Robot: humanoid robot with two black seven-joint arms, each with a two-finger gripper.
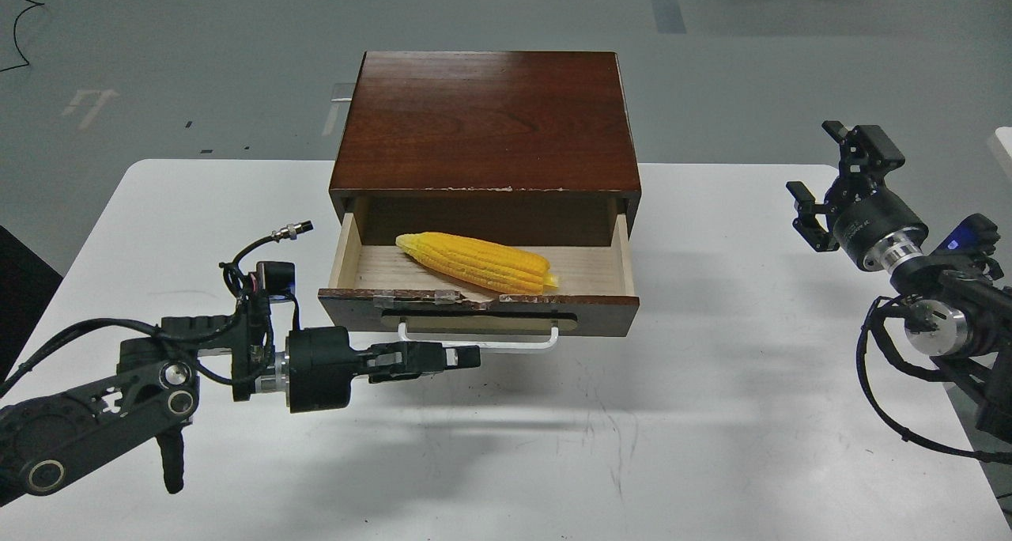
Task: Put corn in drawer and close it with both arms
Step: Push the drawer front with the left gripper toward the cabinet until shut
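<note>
Corn: lay on its side inside the open drawer, tip toward the left, butt resting near the chipped front edge; placement looked complete, with only the closing left to do.

Left gripper: reached in low from the left, just in front of the drawer front and level with the white bar handle; fingers appeared together and held nothing, likely poised to push the front inward.

Drawer: stood pulled well out of the dark wooden cabinet, pale interior exposed, front overhanging the white tabletop.

Right gripper: hovered well apart from the cabinet, out at the right edge of the tabletop, fingers spread and empty; judged to be staying idle, since closing calls for only the left arm.
</note>
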